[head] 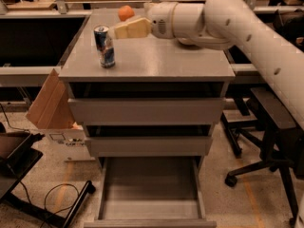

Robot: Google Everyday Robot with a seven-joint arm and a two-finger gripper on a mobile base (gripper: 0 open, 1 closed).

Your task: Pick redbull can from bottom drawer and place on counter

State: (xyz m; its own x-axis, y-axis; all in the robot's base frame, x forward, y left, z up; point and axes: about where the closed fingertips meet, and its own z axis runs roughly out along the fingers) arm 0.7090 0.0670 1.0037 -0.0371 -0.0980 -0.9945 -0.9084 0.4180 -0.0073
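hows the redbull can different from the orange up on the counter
The redbull can is a tall, slim blue-and-silver cylinder; the orange is round and plain orange. The can stands upright near the front left of the counter; the orange sits at its back edge. The gripper is just right of the can's top, farther from the orange. Both rest on the counter.

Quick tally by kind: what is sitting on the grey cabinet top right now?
Slim blue-and-silver redbull can: 1, upright, front left of the flat grey counter.
Round orange fruit: 1, at the back edge.
Total: 3, with a white bowl mostly hidden; the white arm hides part of the top.
The cream gripper is beside the can's top.
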